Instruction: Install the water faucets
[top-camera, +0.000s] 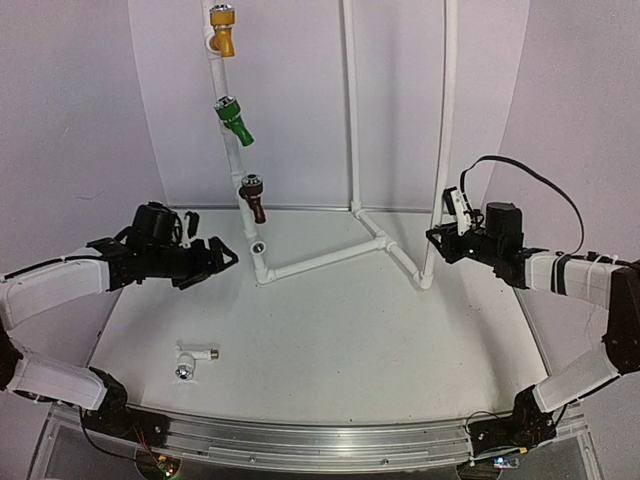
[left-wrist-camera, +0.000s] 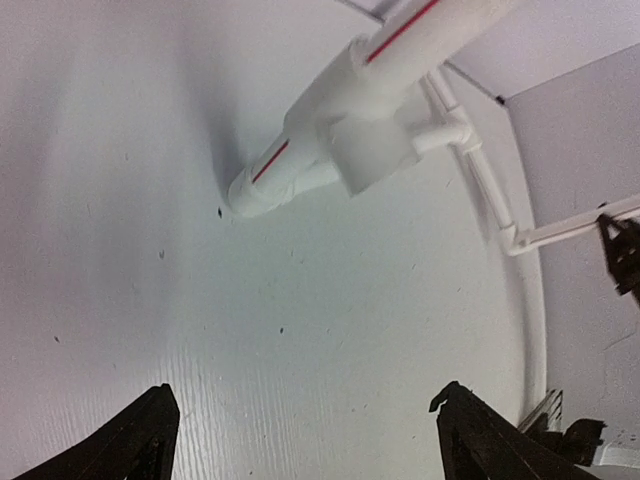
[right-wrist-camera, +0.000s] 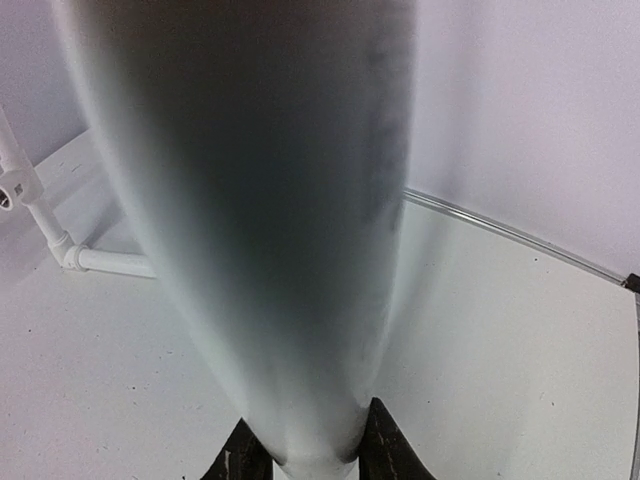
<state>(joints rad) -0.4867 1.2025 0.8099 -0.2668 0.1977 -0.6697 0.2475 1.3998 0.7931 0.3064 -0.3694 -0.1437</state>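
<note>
The white faucet lies on its side on the table near the front left, apart from both grippers. Yellow, green and brown faucets sit on the leaning white pipe. Below them is an open T-fitting. My left gripper is open and empty, hovering just left of that fitting. In the left wrist view it faces the pipe with bare table between its jaws. My right gripper is shut on the right upright pipe, which fills the right wrist view between the fingers.
The pipe frame runs across the table's back half, with a low horizontal run and a middle upright. White curved walls enclose the table. A metal rail edges the front.
</note>
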